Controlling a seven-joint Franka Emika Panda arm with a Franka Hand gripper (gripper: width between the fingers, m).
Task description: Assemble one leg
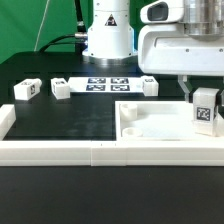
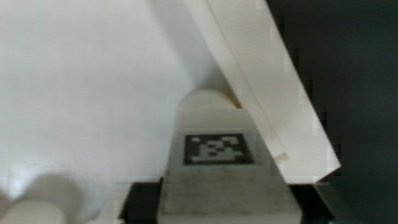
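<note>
My gripper [image 1: 204, 104] is shut on a leg [image 1: 205, 108], a small white peg with a black-and-white tag, and holds it upright over the right part of the large white square panel [image 1: 150, 122]. In the wrist view the held leg [image 2: 222, 160] shows its tag between my dark fingers [image 2: 150, 200], with the panel's white face [image 2: 89, 90] beneath and its raised edge [image 2: 267, 80] running beside the leg. Three more legs lie on the black table: one [image 1: 26, 89] at the exterior view's left, one [image 1: 62, 88] beside it, one [image 1: 150, 85] at the marker board's right end.
The marker board [image 1: 105, 83] lies flat in front of the robot base [image 1: 107, 40]. A low white rail [image 1: 60, 150] borders the front of the work area. A rounded white bump [image 2: 45, 200] shows on the panel in the wrist view.
</note>
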